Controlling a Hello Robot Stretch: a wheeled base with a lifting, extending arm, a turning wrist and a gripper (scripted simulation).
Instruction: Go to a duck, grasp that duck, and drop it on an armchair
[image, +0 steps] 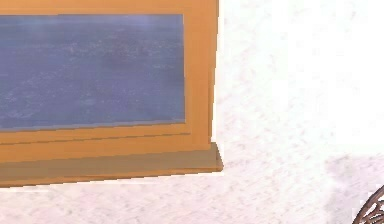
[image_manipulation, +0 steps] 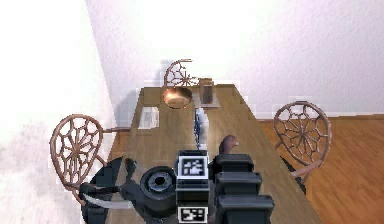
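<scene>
Arm side view: tool (image_manipulation: 108, 192) sat low at the view's bottom left, dark body w/ thin fingers, left of the arm (image_manipulation: 240, 195) and its white marker squares (image_manipulation: 192, 168). Couldn't tell how the fingers stood, nor whether the tool held anything, since a chair and the tabletop edge lay right behind its far end.

Beyond it a long wooden tabletop (image_manipulation: 250, 120) ran toward the white wall (image_manipulation: 280, 50). Small things on it:
- a brownish bowl-like blob (image_manipulation: 178, 97) at the far end
- a dark item (image_manipulation: 208, 93) just beside that
- a pale flat piece (image_manipulation: 148, 118) nr the left edge
- a bluish-white elongated thing (image_manipulation: 200, 125) mid-table
- a dark rounded lump (image_manipulation: 228, 143) nearest the arm

Couldn't tell which of these, if any, was the duck — all lay farther up the tabletop than the tool, apart from it.

Three round-backed wicker chairs stood around: left chair (image_manipulation: 78, 148), far chair (image_manipulation: 183, 72), right chair (image_manipulation: 303, 130).

Fwd view: an orange-framed blue-grey panel (image: 95, 70) stood against the wall, w/ a chair-back edge (image: 372, 205) at the bottom right corner.
</scene>
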